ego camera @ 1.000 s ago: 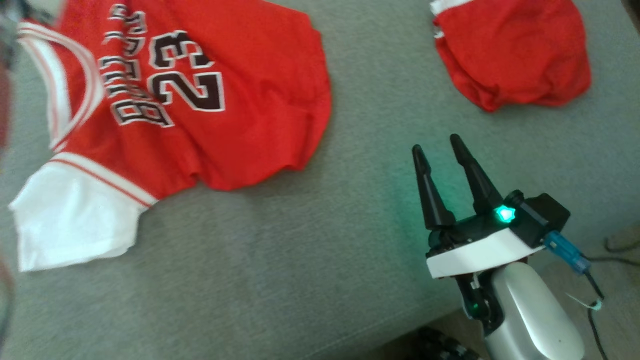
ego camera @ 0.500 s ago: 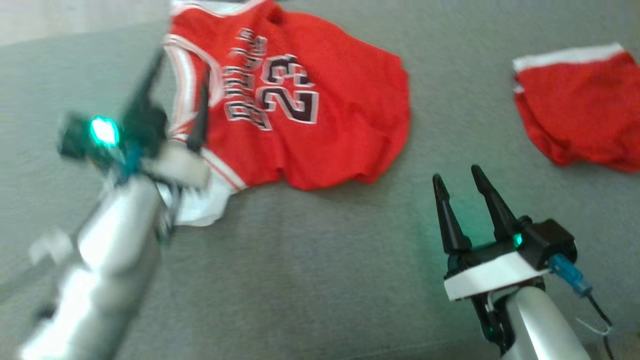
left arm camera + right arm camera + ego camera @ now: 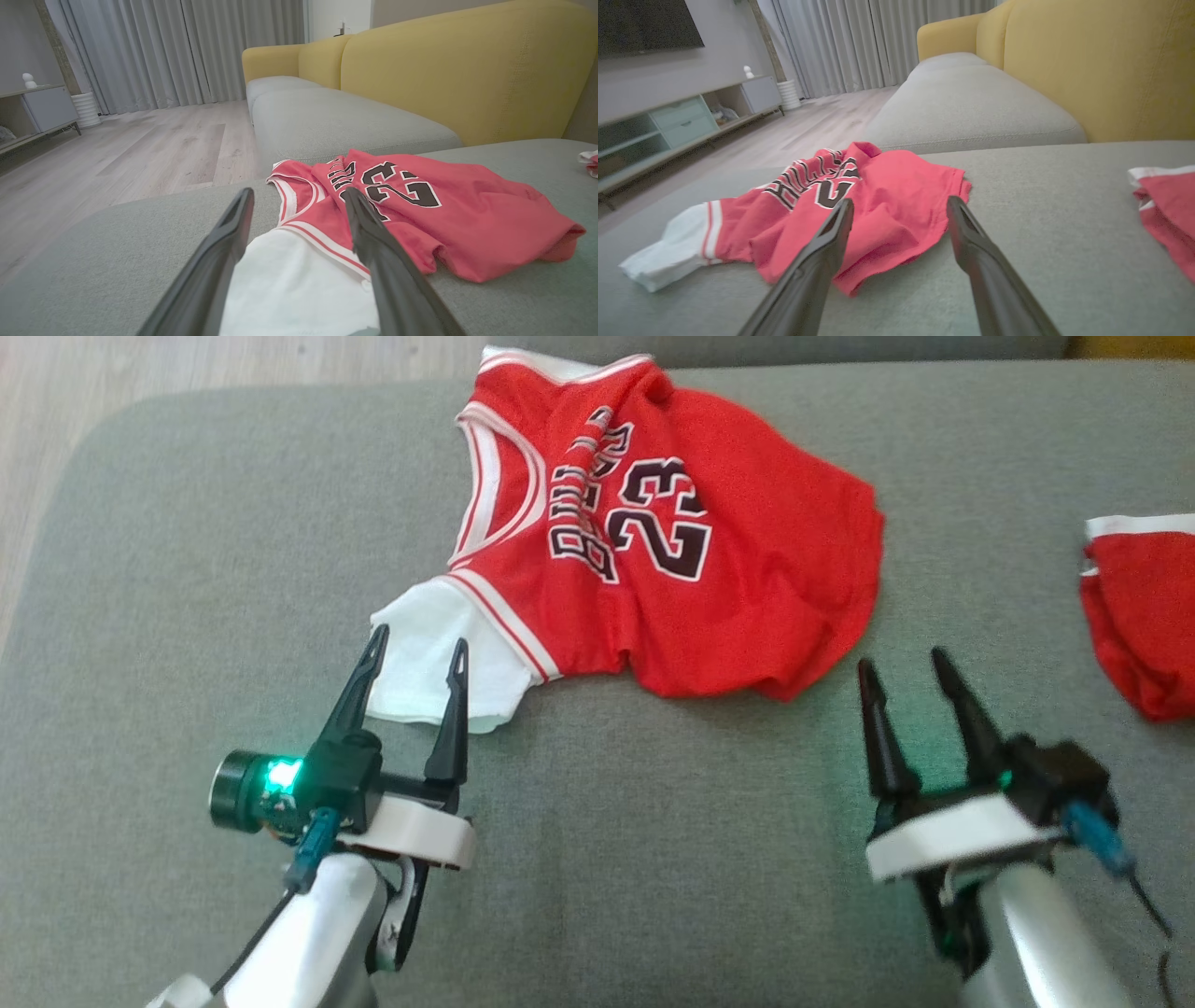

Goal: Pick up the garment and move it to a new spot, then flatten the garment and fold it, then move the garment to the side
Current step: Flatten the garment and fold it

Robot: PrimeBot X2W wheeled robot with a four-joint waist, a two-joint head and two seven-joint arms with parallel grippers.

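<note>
The rumpled red basketball jersey (image 3: 728, 569) with a black 23 lies on the grey sofa cushion (image 3: 187, 569), its white sleeve just ahead of the left gripper (image 3: 420, 639) — fingers spread, holding nothing. The right gripper (image 3: 902, 659), also spread and empty, hovers just short of the jersey's red hem — a second red-and-white cloth (image 3: 1144, 616) lies well off to its right.

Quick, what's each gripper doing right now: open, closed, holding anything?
Left gripper: open, holding nothing, pointed at the white sleeve of the jersey.
Right gripper: open, holding nothing, just short of the jersey's hem.
</note>
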